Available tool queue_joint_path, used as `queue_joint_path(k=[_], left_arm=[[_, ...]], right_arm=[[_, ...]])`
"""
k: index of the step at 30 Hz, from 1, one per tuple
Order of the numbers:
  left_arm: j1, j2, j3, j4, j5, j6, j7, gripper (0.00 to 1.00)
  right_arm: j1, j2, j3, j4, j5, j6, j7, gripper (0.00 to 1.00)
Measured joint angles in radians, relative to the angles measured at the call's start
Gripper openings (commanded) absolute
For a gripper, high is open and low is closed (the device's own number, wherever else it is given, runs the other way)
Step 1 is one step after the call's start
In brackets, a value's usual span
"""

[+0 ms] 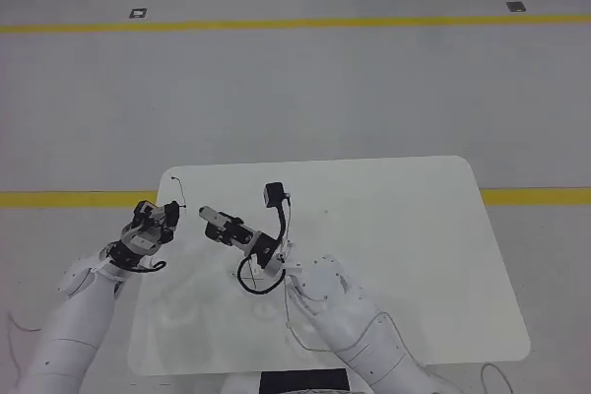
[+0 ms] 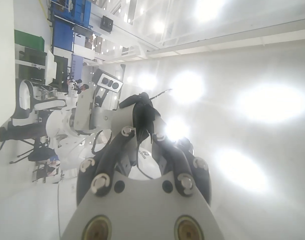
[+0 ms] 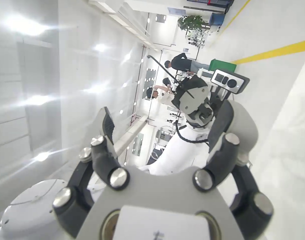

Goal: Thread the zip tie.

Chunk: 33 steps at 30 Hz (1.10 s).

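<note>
At the left edge of the table [image 1: 404,187], the left gripper [image 1: 171,211] has its jaws clenched on one end of the zip tie [image 3: 165,71]. The tie is a thin black strip. It juts free from the fingertips, pointing away from the robot, and ends in a small bent tip over the table's far left corner. Just to the right, the right gripper [image 1: 207,214] faces the left one, near it but apart. Its jaws are spread wide and its ribbed pads [image 3: 108,123] grasp and touch nothing.
</note>
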Motion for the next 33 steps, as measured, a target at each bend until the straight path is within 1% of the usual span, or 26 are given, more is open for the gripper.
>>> queue_joint_path(k=[1,3,4,6,7,10,13,15,16,17,19,21,22,27,33], left_arm=[[0.0,0.0,0.001,-0.001,-0.001,0.001,0.001,0.0],[0.003,-0.004,0.008,-0.01,-0.024,0.019,0.019,0.0],[0.006,-0.007,0.013,-0.016,-0.045,0.028,0.026,0.0],[0.013,-0.012,0.022,-0.018,-0.089,0.052,0.018,0.0],[0.016,-0.015,0.026,-0.019,-0.121,0.07,0.006,0.0],[0.019,-0.021,0.036,-0.015,-0.177,0.1,-0.02,0.0],[0.02,-0.025,0.045,-0.014,-0.211,0.119,-0.022,0.0],[0.022,-0.027,0.049,-0.018,-0.224,0.124,-0.021,0.0],[0.023,-0.029,0.052,-0.022,-0.229,0.126,-0.021,0.0],[0.025,-0.029,0.055,-0.025,-0.232,0.128,-0.021,0.0],[0.027,-0.031,0.061,-0.031,-0.233,0.125,-0.021,0.0],[0.027,-0.033,0.066,-0.034,-0.23,0.12,-0.021,0.0],[0.027,-0.033,0.067,-0.034,-0.228,0.119,-0.021,0.0],[0.027,-0.033,0.067,-0.034,-0.228,0.119,-0.021,0.0],[0.027,-0.033,0.067,-0.034,-0.229,0.119,-0.021,0.0]], right_arm=[[-0.001,0.0,0.0,0.001,0.003,0.001,-0.001,1.0],[-0.004,0.0,0.002,0.008,0.024,0.008,-0.007,1.0],[-0.008,-0.002,0.001,0.014,0.057,0.003,-0.001,1.0],[-0.007,-0.007,0.0,0.028,0.151,-0.001,0.031,1.0],[-0.003,-0.009,0.002,0.042,0.226,-0.001,0.06,1.0],[0.005,-0.019,0.01,0.075,0.389,0.0,0.117,1.0],[0.014,-0.031,0.014,0.115,0.513,0.0,0.173,1.0],[0.02,-0.04,0.013,0.142,0.576,0.0,0.207,1.0],[0.027,-0.046,0.012,0.161,0.609,0.0,0.227,0.96],[0.031,-0.05,0.01,0.174,0.63,0.0,0.24,0.82],[0.044,-0.061,0.005,0.203,0.663,0.0,0.263,0.7],[0.054,-0.07,0.0,0.223,0.672,0.0,0.273,0.54],[0.06,-0.076,-0.003,0.234,0.675,0.0,0.279,0.5],[0.077,-0.099,-0.007,0.269,0.675,0.0,0.293,0.44],[0.085,-0.121,0.007,0.294,0.656,0.0,0.301,0.39]])
